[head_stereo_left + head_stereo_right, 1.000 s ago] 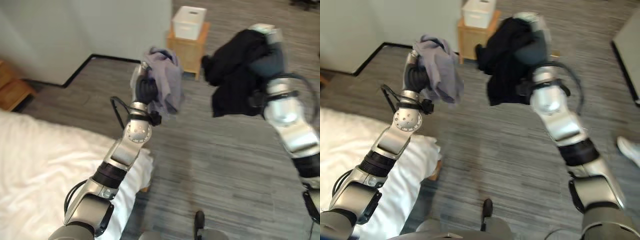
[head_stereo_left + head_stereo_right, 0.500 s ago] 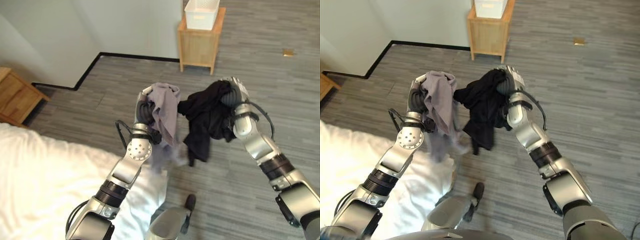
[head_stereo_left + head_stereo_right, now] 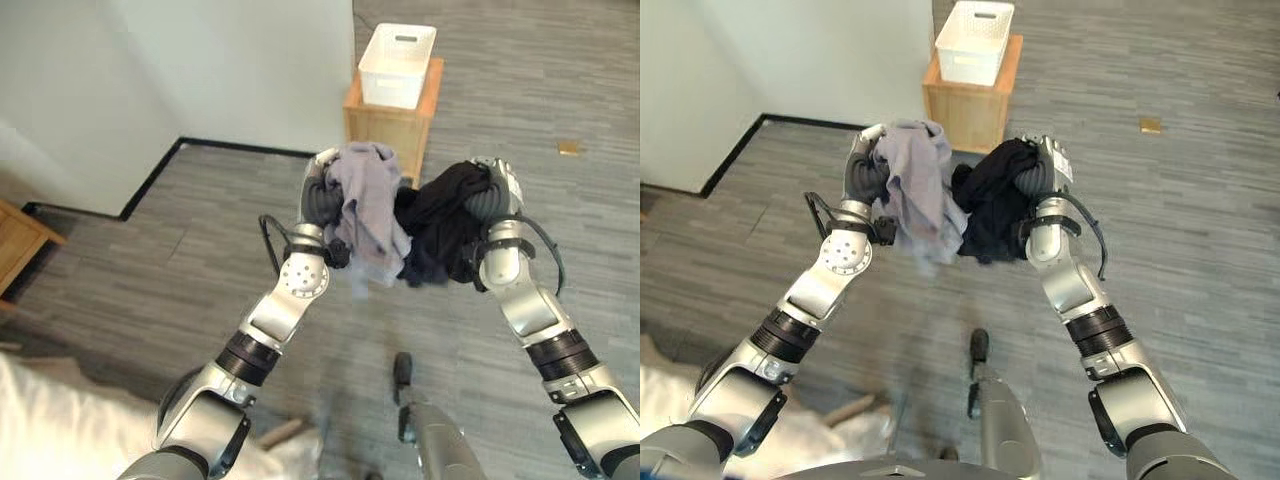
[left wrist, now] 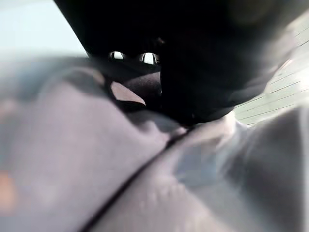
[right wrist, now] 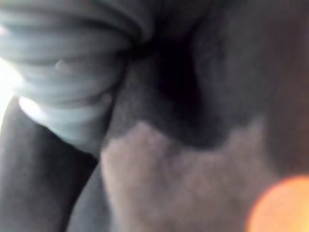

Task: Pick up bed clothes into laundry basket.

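Observation:
My left hand [image 3: 322,200] is raised in front of me, shut on a grey-lilac garment [image 3: 368,210] that hangs down from it. Right beside it, my right hand [image 3: 492,195] is shut on a black garment [image 3: 440,232] bunched over its fingers. The two garments touch in the middle. In the left wrist view the grey cloth [image 4: 120,183] lies close before the camera with the black cloth [image 4: 203,63] past it. A white laundry basket [image 3: 397,66] stands on a small wooden stand [image 3: 392,122] further ahead on the floor.
A pale wall [image 3: 200,80] with a black skirting line [image 3: 150,185] runs along the left. A corner of the white bed [image 3: 40,440] lies at the lower left, and a wooden side table [image 3: 15,245] at the left edge. Grey plank floor [image 3: 560,90] stretches ahead and right.
The view has swung and the basket on its stand now lies closer ahead. Both hands have come down and drawn together, still holding their garments; the bed has slid to the lower left.

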`<state>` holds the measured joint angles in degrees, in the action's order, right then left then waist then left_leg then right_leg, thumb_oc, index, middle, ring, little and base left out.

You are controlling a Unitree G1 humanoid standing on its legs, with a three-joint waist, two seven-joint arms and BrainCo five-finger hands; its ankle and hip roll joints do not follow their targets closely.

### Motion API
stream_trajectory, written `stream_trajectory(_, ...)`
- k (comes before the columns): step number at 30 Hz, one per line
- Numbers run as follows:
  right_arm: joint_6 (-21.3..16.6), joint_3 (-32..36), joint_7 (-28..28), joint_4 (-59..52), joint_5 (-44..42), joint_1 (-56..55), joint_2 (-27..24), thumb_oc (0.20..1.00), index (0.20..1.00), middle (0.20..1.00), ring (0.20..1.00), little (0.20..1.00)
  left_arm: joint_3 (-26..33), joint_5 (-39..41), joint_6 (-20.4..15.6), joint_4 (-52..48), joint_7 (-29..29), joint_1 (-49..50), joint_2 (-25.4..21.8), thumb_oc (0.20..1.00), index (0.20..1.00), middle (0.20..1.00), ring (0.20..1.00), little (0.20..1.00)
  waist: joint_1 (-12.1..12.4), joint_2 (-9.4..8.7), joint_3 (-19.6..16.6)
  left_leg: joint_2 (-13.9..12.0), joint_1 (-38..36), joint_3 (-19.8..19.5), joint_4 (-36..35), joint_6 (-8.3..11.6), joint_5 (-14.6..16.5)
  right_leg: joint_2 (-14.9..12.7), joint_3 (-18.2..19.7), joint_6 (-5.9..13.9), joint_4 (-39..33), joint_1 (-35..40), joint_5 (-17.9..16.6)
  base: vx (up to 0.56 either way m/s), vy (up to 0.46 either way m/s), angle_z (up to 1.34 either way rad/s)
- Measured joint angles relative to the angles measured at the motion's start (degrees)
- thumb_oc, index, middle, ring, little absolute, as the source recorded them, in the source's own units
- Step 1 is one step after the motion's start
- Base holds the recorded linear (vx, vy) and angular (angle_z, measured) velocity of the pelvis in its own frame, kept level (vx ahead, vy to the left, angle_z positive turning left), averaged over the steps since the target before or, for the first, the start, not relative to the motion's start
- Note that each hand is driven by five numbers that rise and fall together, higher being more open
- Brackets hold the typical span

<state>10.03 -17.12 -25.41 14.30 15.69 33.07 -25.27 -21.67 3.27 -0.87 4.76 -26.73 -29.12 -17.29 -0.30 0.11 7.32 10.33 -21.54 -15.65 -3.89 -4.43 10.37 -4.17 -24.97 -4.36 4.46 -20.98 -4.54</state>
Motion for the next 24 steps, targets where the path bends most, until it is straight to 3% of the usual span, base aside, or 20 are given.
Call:
stream_trajectory(1, 0.1, -0.4, 0.0, 0.1, 0.0, -1.2, 0.0, 0.2, 0.2, 0.2, 0.2, 0.2, 1.2, 0.0, 0.0, -1.6, -0.1, 3.1, 0.8, 0.2, 0.2, 0.2, 0.2, 0.2, 0.8, 1.09, -0.8, -1.2, -0.6, 0.4, 2.1, 0.7, 0.6, 1.0, -0.5, -1.73, 1.0, 1.4, -2.2, 0.59, -0.172, -0.53)
stream_trajectory(2, 0.5, -1.5, 0.2, 0.2, 0.0, -2.8, 0.0, 0.2, 0.2, 0.2, 0.2, 0.2, 1.2, 0.0, 0.2, -1.9, -0.1, 4.3, 0.7, 0.2, 0.2, 0.2, 0.2, 0.2, 1.5, 1.92, -1.5, -3.1, 0.7, 0.1, 9.8, 4.06, 3.2, 4.8, 0.9, -7.37, -0.6, 4.5, -2.6, 0.41, -0.143, -0.48)
stream_trajectory(4, 0.5, -1.5, 0.7, 0.5, -0.2, -2.5, 0.5, 0.2, 0.2, 0.2, 0.2, 0.2, 1.6, 0.0, 0.1, -1.6, 0.4, 3.0, -0.4, 0.2, 0.2, 0.2, 0.2, 0.2, 2.6, 1.67, -1.4, -3.4, 8.3, 4.9, 28.0, 6.37, 2.5, 7.6, 2.9, -8.0, -0.5, 6.3, -0.8, 0.34, -0.143, -0.47)
stream_trajectory(5, 0.5, -1.2, 0.7, 0.3, -0.8, -1.8, 0.9, 0.2, 0.2, 0.2, 0.2, 0.2, 1.8, 0.0, 0.2, -2.3, 0.2, 2.2, -2.3, 0.2, 0.2, 0.2, 0.2, 0.2, 3.2, 0.69, -1.0, -3.1, 18.9, 8.8, 46.3, 5.36, 1.2, 9.2, 5.5, -9.74, -0.7, 8.1, 0.4, 0.25, -0.095, -0.83)
stream_trajectory(6, 0.2, -0.5, 0.4, 0.4, -1.0, -1.4, 1.7, 0.2, 0.2, 0.2, 0.2, 0.2, 1.8, 0.0, 0.2, -3.0, 0.3, 1.7, -4.4, 0.2, 0.2, 0.2, 0.2, 0.2, 5.0, -0.95, 0.2, -0.9, 28.3, 8.8, 59.2, 2.85, 0.1, 9.8, 8.7, -9.72, -0.6, 10.5, 2.4, 0.23, 0.005, -1.46)
stream_trajectory(7, 0.1, 0.3, 0.2, 0.8, -1.3, -0.7, 2.4, 0.2, 0.2, 0.2, 0.2, 0.2, 2.1, 0.0, 0.1, -3.0, 0.1, 1.2, -4.8, 0.2, 0.2, 0.2, 0.2, 0.2, 8.1, -3.44, 2.0, 0.7, 34.1, 8.5, 64.8, 1.62, 0.0, 9.0, 12.1, -8.96, -0.4, 12.3, 2.6, 0.25, 0.092, -1.54)
stream_trajectory(8, 0.1, 0.1, 0.2, 1.0, -2.2, -0.3, 3.2, 0.2, 0.2, 0.2, 0.2, 0.2, 2.0, 0.0, 0.2, -3.1, -0.1, 1.3, -5.4, 0.2, 0.2, 0.2, 0.2, 0.2, 8.9, -4.94, 3.2, 0.9, 38.6, 7.5, 64.8, 3.16, 0.4, 8.2, 14.1, -8.71, -1.1, 14.6, 2.7, 0.35, 0.124, -1.22)
stream_trajectory(9, -0.9, -0.1, -0.8, 3.4, -3.8, 0.7, 3.7, 0.2, 0.2, 0.2, 0.2, 0.2, 1.5, 0.4, 0.2, -2.9, 0.1, 1.0, -5.6, 0.2, 0.2, 0.2, 0.2, 0.2, 8.8, -5.39, 3.9, -0.4, 47.3, 4.3, 57.5, 3.82, 0.7, 7.2, 15.7, -4.47, -3.7, 20.1, 5.6, 0.5, 0.211, -0.8)
stream_trajectory(10, -1.1, -0.3, -1.0, 5.9, -4.9, 2.2, 3.7, 0.2, 0.2, 0.2, 0.2, 0.2, 1.4, 0.4, -0.1, -2.9, -0.1, 1.1, -5.2, 0.2, 0.2, 0.2, 0.2, 0.2, 9.4, -4.7, 4.4, -1.8, 48.0, 3.3, 50.0, 3.91, 0.4, 7.4, 17.3, -3.51, -4.3, 22.3, 6.1, 0.44, 0.145, -0.71)
stream_trajectory(11, -1.1, -0.7, -1.0, 7.9, -5.8, 3.1, 3.4, 0.2, 0.2, 0.2, 0.2, 0.2, 1.1, 0.4, -0.2, -3.0, -0.1, 1.2, -4.8, 0.2, 0.2, 0.2, 0.2, 0.2, 9.8, -3.84, 4.4, -2.8, 48.7, 2.1, 42.3, 5.39, -2.4, 7.1, 18.6, -3.66, -5.0, 24.3, 6.7, 0.64, 0.155, -0.97)
stream_trajectory(12, -1.3, -2.7, -1.4, 9.7, -8.2, 3.2, 2.0, 0.2, 0.2, 0.2, 0.2, 0.2, 1.2, 0.4, -1.0, -3.5, 0.0, 2.3, -3.8, 0.2, 0.2, 0.2, 0.2, 0.2, 11.1, -1.73, 3.4, -4.3, 48.0, 0.1, 26.6, 6.49, -5.3, 7.6, 20.7, -0.79, -6.0, 27.2, 9.4, 0.36, 0.033, -0.97)
stream_trajectory(13, -1.4, -3.5, -1.3, 10.0, -9.7, 3.2, 1.2, 0.2, 0.2, 0.2, 0.2, 0.2, 1.2, 0.5, -1.3, -3.7, -0.4, 2.6, -3.4, 0.2, 0.2, 0.2, 0.2, 0.2, 12.0, -0.22, 2.9, -5.2, 48.8, -0.9, 21.8, 7.05, -7.4, 8.0, 22.2, -2.21, -5.4, 28.7, 10.4, 0.58, 0.116, -0.93)
stream_trajectory(14, -1.7, -4.5, -1.2, 12.1, -11.5, 3.5, 0.9, 0.2, 0.2, 0.2, 0.2, 0.2, 1.8, 0.5, -1.6, -3.7, -0.4, 2.6, -3.8, 0.2, 0.2, 0.2, 0.2, 0.2, 12.0, 0.95, 2.2, -6.2, 46.3, -0.5, 11.5, 7.6, -8.4, 8.4, 23.8, -2.02, -6.6, 30.9, 11.3, 0.41, 0.085, -0.71)
stream_trajectory(15, -1.7, -4.9, -1.0, 12.8, -12.1, 3.2, 1.0, 0.2, 0.2, 0.2, 0.2, 0.2, 2.2, 0.5, -1.6, -3.6, -0.8, 2.5, -3.9, 0.2, 0.2, 0.2, 0.2, 0.2, 12.1, 1.28, 2.1, -6.2, 45.6, -0.4, 7.6, 7.47, -8.5, 8.4, 24.4, -1.63, -6.9, 32.6, 12.4, 0.52, 0.128, -0.38)
stream_trajectory(17, -1.6, -4.9, -0.3, 13.2, -13.6, 2.1, 0.7, 0.2, 0.2, 0.2, 0.2, 0.2, 1.8, 0.5, -1.7, -3.0, -1.7, 2.5, -3.1, 0.2, 0.2, 0.2, 0.2, 0.2, 12.2, 2.29, 1.9, -5.6, 41.7, 2.3, 3.4, 6.38, -10.2, 8.6, 25.6, 0.18, -7.6, 37.0, 15.9, 0.28, 0.089, -0.14)
stream_trajectory(18, -1.5, -4.7, -0.2, 13.0, -13.5, 1.5, 1.1, 0.2, 0.2, 0.2, 0.2, 0.2, 1.4, 0.6, -1.6, -2.6, -1.7, 2.5, -2.8, 0.2, 0.2, 0.2, 0.2, 0.2, 12.3, 1.12, 2.3, -4.5, 41.1, 2.8, 3.7, 6.31, -15.3, 6.9, 26.0, 1.4, -7.3, 38.2, 17.4, 0.23, 0.126, -0.07)
stream_trajectory(19, -1.5, -4.7, 0.2, 12.8, -13.5, 1.3, 1.2, 0.2, 0.2, 0.2, 0.2, 0.2, 0.9, 0.7, -1.4, -2.2, -1.9, 2.6, -2.2, 0.2, 0.2, 0.2, 0.2, 0.2, 12.8, 0.37, 2.5, -3.3, 40.4, 3.6, 4.0, 5.33, -16.9, 5.6, 26.4, 2.67, -6.3, 38.4, 18.2, 0.4, 0.227, -0.21)
stream_trajectory(20, -1.5, -4.5, 0.7, 12.5, -13.4, 1.3, 1.4, 0.2, 0.2, 0.2, 0.2, 0.2, -0.3, 0.9, -1.0, -2.1, -1.9, 2.6, -2.1, 0.2, 0.2, 0.2, 0.2, 0.2, 14.0, 0.91, 2.5, -2.3, 39.3, 3.7, 5.0, 2.57, -21.0, 3.8, 27.5, 5.1, -3.5, 38.5, 18.1, 0.4, 0.225, -0.45)
stream_trajectory(23, -1.6, -4.6, 1.1, 11.0, -13.1, 0.9, 2.3, 0.2, 0.2, 0.2, 0.2, 0.2, -0.7, 1.0, -1.0, -1.6, -2.0, 2.6, -1.2, 0.2, 0.2, 0.2, 0.2, 0.2, 15.6, 1.13, 2.3, 0.9, 36.0, 4.0, 6.8, -0.54, -20.2, 0.3, 28.6, 8.47, -0.2, 39.6, 18.6, 0.37, 0.17, -0.32)
stream_trajectory(24, -1.6, -4.6, 1.4, 10.7, -10.8, 1.3, 2.1, 0.2, 0.2, 0.2, 0.2, 0.2, -0.7, 1.1, -1.1, -1.6, -2.0, 1.4, -1.0, 0.2, 0.2, 0.2, 0.2, 0.2, 16.0, 1.71, 2.3, 1.5, 32.9, 4.4, 6.5, -2.25, -17.7, -0.9, 28.2, 10.1, 3.2, 38.6, 16.5, 0.33, 0.186, -0.11)
